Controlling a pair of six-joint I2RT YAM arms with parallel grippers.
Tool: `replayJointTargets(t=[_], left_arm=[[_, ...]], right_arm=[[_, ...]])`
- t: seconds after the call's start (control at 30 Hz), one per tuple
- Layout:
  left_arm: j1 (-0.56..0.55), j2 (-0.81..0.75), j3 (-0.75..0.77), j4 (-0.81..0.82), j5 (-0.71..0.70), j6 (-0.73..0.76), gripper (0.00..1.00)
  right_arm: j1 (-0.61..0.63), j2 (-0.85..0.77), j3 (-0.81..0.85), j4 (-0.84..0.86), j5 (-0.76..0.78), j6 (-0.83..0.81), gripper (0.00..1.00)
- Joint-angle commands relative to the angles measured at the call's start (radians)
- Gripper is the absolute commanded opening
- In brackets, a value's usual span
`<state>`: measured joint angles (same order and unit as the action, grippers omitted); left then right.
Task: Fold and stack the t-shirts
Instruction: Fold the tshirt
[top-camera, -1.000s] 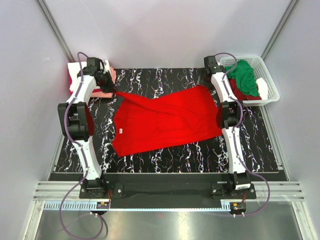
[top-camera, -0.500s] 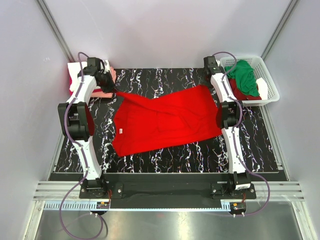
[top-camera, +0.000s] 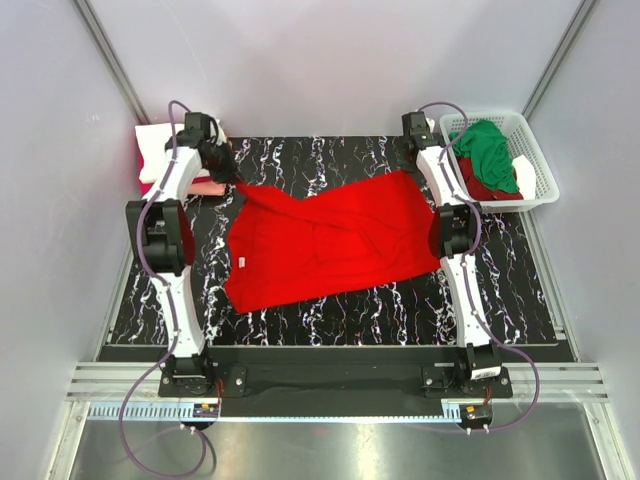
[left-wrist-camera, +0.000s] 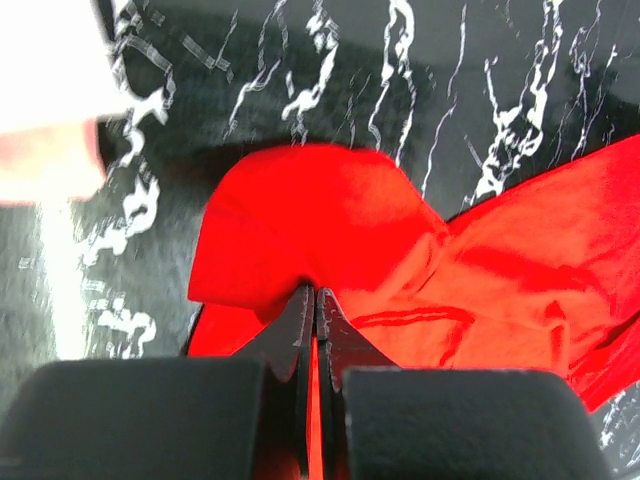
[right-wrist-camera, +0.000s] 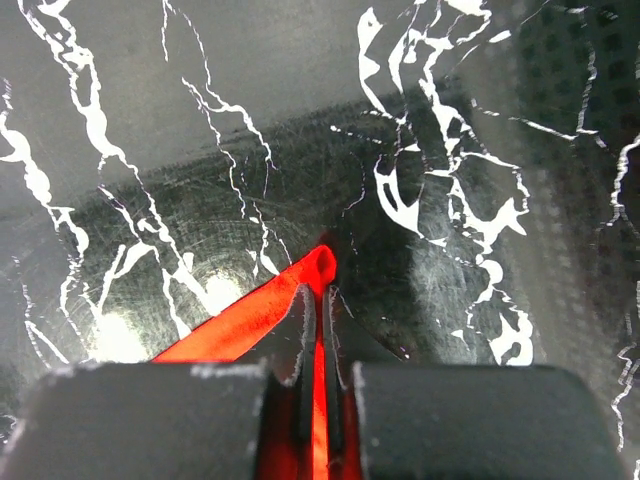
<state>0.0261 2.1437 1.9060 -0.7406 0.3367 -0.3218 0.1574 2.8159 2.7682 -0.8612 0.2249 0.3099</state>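
Shirt (top-camera: 330, 240), bright red and smooth, is lying spread across the black, white-veined surface (top-camera: 500, 290). Left fingers (left-wrist-camera: 297, 320) are pinching its far left corner, fully closed; right fingers (right-wrist-camera: 303, 340) are clamping its far right corner. Pale grey walls (top-camera: 330, 60) are enclosing everything.

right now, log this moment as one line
step: grasp | left gripper: shut on red t-shirt, far-left corner | right gripper: shut on red t-shirt, far-right corner | state: spread on table, not folded

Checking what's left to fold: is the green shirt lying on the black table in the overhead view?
No, the green t-shirt lies bunched inside the white basket.
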Motion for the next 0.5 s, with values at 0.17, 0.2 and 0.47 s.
replayJointTargets(t=[0.17, 0.2, 0.47], left_arm=[[-0.022, 0.12, 0.316, -0.06, 0.039, 0.056, 0.0], [-0.046, 0.125, 0.35, -0.059, 0.044, 0.059, 0.0], [-0.123, 0.099, 0.358, -0.023, 0.036, 0.125, 0.0]], right_arm=[[-0.07, -0.261, -0.203, 0.183, 0.036, 0.034, 0.0], [-0.082, -0.28, -0.202, 0.179, 0.033, 0.034, 0.0], [-0.124, -0.3, -0.203, 0.148, -0.058, 0.055, 0.0]])
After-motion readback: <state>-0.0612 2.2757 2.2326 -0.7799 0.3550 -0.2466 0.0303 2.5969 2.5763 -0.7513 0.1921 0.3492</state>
